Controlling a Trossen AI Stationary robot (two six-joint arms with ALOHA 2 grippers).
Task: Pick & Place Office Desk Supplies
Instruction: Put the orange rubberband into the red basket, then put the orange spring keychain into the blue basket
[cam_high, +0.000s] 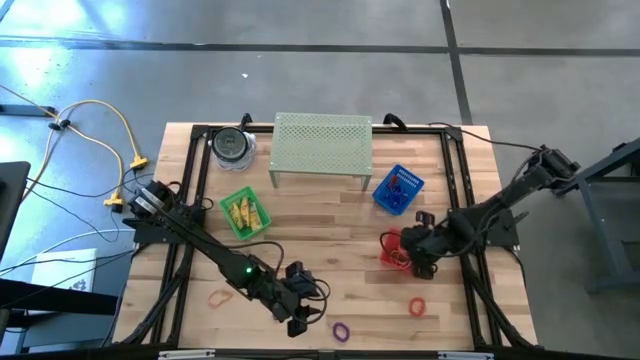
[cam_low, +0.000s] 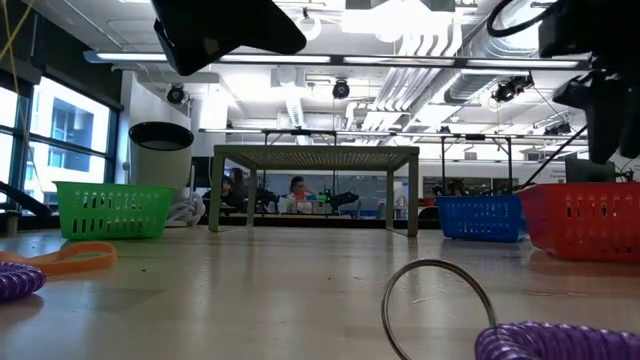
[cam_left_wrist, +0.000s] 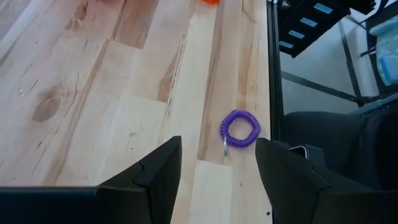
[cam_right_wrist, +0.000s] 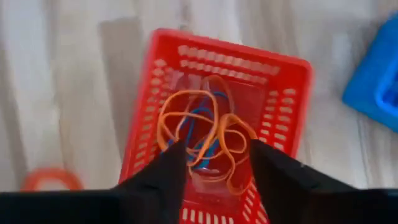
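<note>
Overhead, right end effector (cam_right_wrist: 211, 165) above red basket (cam_right_wrist: 280, 99); lettering unreadable.

Grey concrete floor (cam_high: 300, 60) with dark seams, yellow cables (cam_high: 100, 130) at left, far windows (cam_low: 60, 130) on the left, ceiling strip lights (cam_low: 300, 58), pipes (cam_low: 440, 50) overhead

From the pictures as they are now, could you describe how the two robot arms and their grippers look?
Both arms are dark, nearly black, slim and jointed. The left arm shows a small green light along its length, and dark cables loop beside the left gripper. The right arm is equally dark, ending in the right gripper. In each wrist view the fingers are broad, matte black and angular.
</note>
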